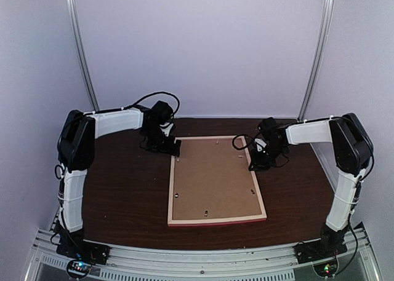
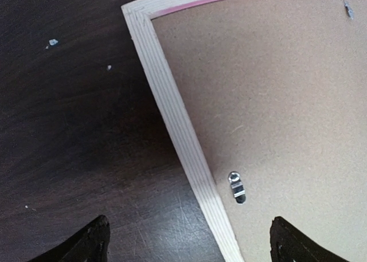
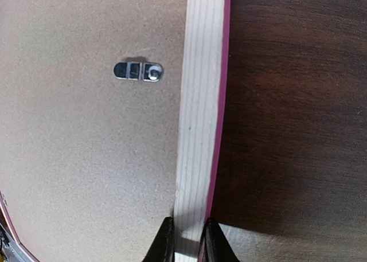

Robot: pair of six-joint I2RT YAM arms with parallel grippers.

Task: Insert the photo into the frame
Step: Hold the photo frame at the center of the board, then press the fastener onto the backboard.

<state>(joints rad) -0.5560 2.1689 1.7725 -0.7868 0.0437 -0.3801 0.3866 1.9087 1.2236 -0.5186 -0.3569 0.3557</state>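
The dark brown wooden bench (image 1: 123, 201) carries one large rectangular pink-edged picture frame (image 1: 217, 219), lying back-up near its middle, pale wood rails around a brown backing board (image 1: 212, 176).

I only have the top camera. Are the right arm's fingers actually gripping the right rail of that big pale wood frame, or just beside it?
Observer: Right wrist view: the right fingers pinch the pink-edged pale wood picture frame by that rail, one on each side.
Operator: And the left fingers?
Observer: The left fingers are wide open, one over the dark wooden table, one over the brown backing board, straddling the left rail.
Operator: Any clips there?
Observer: A small silver metal clip sits on the board just inside that rail.
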